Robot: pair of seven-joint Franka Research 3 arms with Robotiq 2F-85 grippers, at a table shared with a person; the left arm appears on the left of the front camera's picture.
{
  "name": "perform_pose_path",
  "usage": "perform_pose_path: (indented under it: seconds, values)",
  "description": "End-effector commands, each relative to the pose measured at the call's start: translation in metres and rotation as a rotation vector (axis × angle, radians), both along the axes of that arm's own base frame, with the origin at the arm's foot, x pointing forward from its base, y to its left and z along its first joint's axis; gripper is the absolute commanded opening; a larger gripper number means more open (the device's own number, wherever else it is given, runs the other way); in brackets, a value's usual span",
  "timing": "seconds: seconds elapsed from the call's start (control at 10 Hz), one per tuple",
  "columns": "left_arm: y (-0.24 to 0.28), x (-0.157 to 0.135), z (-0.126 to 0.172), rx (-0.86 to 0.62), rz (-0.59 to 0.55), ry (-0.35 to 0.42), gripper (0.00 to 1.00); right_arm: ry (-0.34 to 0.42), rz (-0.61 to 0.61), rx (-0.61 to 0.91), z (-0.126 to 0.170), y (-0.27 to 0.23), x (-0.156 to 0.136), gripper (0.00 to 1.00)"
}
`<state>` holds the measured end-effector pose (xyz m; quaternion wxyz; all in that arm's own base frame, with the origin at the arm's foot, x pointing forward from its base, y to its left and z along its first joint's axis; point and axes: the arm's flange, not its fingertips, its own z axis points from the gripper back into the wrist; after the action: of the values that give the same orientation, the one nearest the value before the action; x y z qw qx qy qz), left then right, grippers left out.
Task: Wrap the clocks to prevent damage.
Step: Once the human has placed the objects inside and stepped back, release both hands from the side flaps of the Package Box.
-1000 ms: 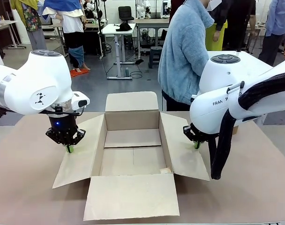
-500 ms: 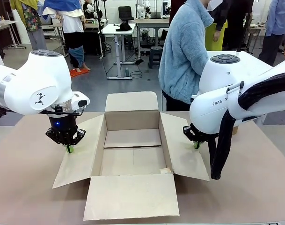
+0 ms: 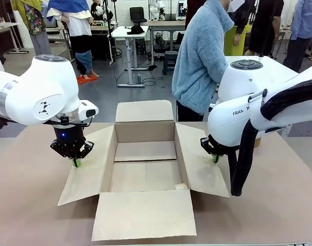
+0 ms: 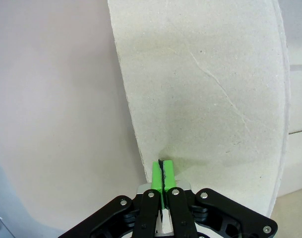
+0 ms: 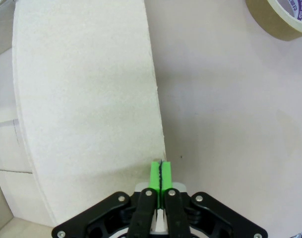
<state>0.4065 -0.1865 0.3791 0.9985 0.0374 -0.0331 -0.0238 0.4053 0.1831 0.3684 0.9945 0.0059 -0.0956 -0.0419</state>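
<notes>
since the large brown cardboard box point(image 3: 144, 131) stands open in the middle of the brown desk point(image 3: 27, 205) with nothing on its floor but a small pale scrap point(image 3: 182, 186) in the near right corner, too small to identify, the wrapping looks not yet begun. i can make out no clock or padding in or beside the box, so by my reading every step of the task is left to do. the box is clean and unmarked, its four flaps folded outward, with one faint crease across the left flap point(image 3: 89, 169). the left end effector point(image 3: 76, 163) has its green pads together, tips down on that flap near its outer edge. the right end effector point(image 3: 215, 159), pads likewise together, rests on the right flap point(image 3: 199, 164). a roll of brown packing tape point(image 5: 284, 17) lies on the desk, apart from that flap.
</notes>
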Motion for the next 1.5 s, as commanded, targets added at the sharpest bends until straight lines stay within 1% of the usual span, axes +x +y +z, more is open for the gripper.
perform_pose_path:
  seconds: [0.0, 1.4]
  values:
    - [0.0002, -0.0005, -0.0008, 0.001, 0.0, 0.002, 0.0, -0.003, -0.007, -0.005, -0.0002, 0.0005, -0.0002, 0.01]
    - [0.0002, -0.0005, -0.0008, 0.001, 0.0, 0.002, 0.0, -0.003, -0.007, -0.005, -0.0002, 0.0005, -0.0002, 0.01]
